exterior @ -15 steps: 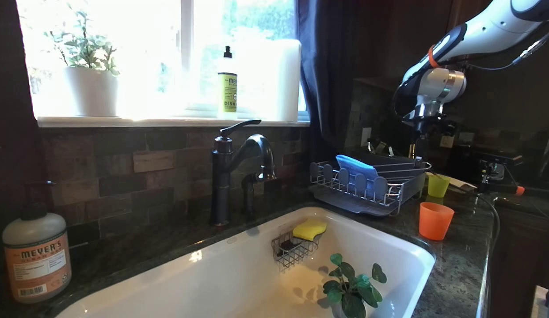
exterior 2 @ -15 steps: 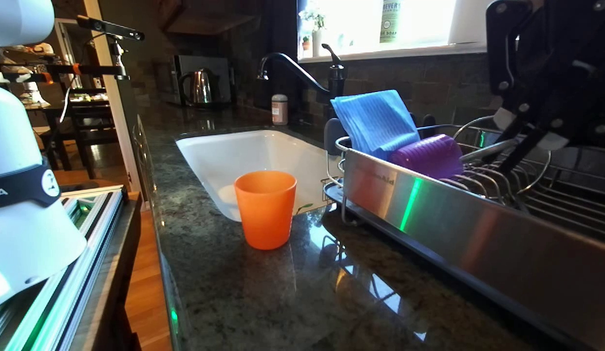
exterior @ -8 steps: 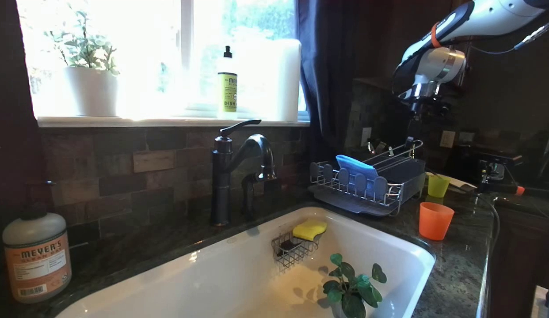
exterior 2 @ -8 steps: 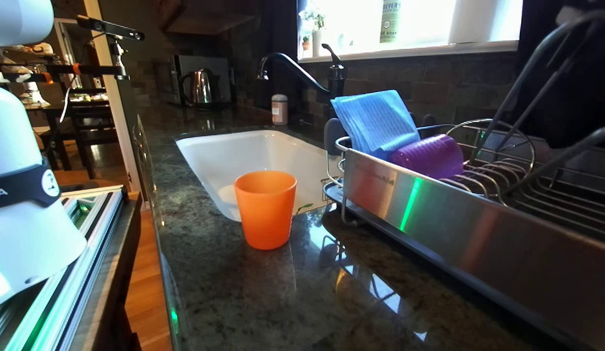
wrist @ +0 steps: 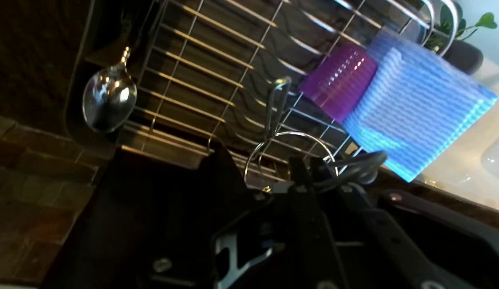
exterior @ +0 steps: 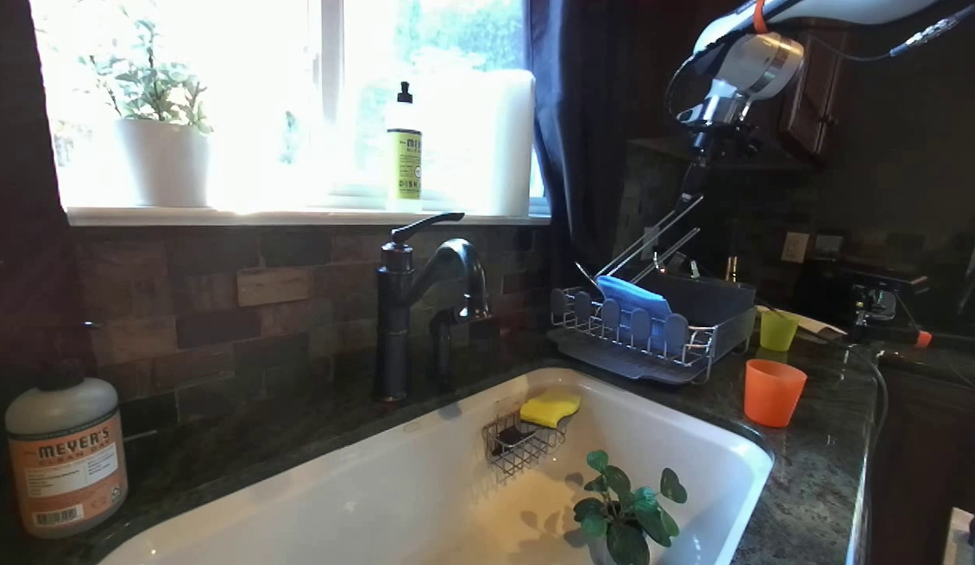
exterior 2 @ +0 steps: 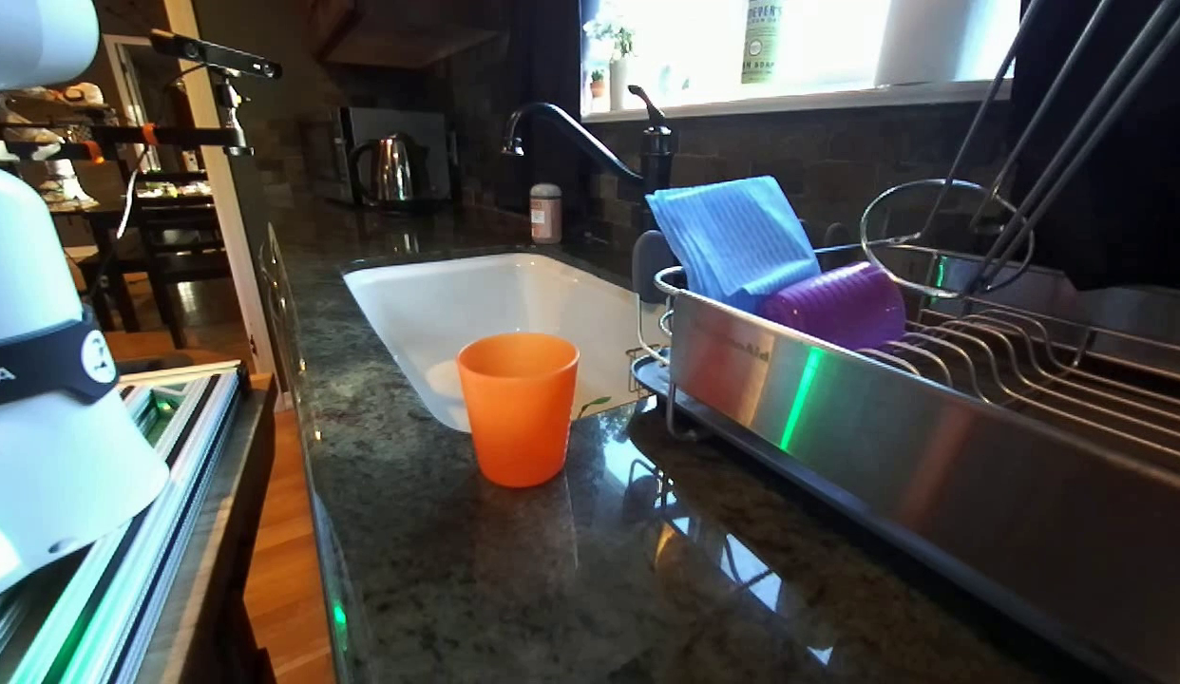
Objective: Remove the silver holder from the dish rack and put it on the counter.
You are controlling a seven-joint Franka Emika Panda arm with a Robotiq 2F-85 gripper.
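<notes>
The silver holder (exterior: 652, 235) is a tall wire frame, tilted steeply above the dish rack (exterior: 731, 326). Its rods (exterior 2: 1070, 152) and round end ring show over the rack's steel side (exterior 2: 932, 456) in an exterior view. My gripper (exterior: 689, 188) is at the holder's upper end. In the wrist view, the black fingertips (wrist: 307, 164) are close together around the holder's near rods (wrist: 366, 162), with its ring hanging below. I cannot tell whether the lower end touches the rack. The dark counter (exterior: 809, 479) also shows in an exterior view (exterior 2: 438, 570).
A blue cloth (exterior 2: 737, 242) and a purple cup (exterior 2: 837, 309) are in the rack. An orange cup (exterior 2: 519, 413) stands on the counter, with a green cup (exterior: 778, 329) behind it. A white sink (exterior: 377, 486) and dark faucet (exterior: 393, 314) lie beside. A spoon (wrist: 109, 96) sits at the rack's end.
My gripper has risen and moved toward the window side. The silver holder has come up with it, from lying low in the rack to a steep tilt above it.
</notes>
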